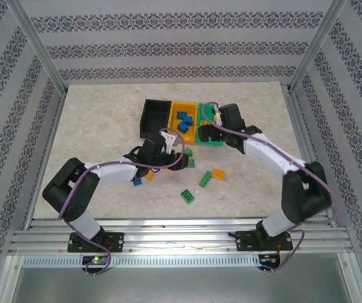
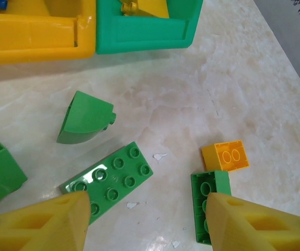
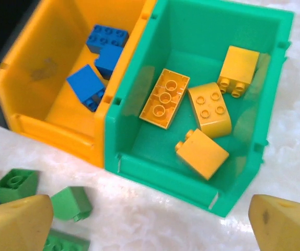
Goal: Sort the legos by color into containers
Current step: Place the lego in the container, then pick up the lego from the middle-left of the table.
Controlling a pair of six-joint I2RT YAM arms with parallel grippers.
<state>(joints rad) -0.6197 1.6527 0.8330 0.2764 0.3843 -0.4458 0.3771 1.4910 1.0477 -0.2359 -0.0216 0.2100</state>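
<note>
"Counting four yellow-orange studded plastic bricks (image 3: 209,109) inside the green open-topped plastic bin (image 3: 160,175), centre right of the right wrist view. Where are the blue ones?"

"The blue studded bricks (image 3: 87,86) lie in the orange-yellow plastic bin (image 3: 50,133) joined to its left. From above, the black plastic bin (image 1: 146,120) ends that row on the left."

"And the loose ones?"

"In the left wrist view a flat green eight-stud brick (image 2: 111,178) lies low at centre, with a green curved piece (image 2: 84,117) above it. A small yellow-orange brick (image 2: 226,156) sits lower right, just above another green brick (image 2: 207,191). All rest on the pale marbled tabletop (image 2: 233,78)."

"The pincers?"

"The right gripper (image 3: 150,214) hangs by the green bin's near wall, its yellow fingers (image 3: 14,225) spread wide and holding nothing. The left gripper (image 2: 147,214) hovers over the loose bricks at the bottom of its view, jaws apart, nothing clamped between them."
</note>
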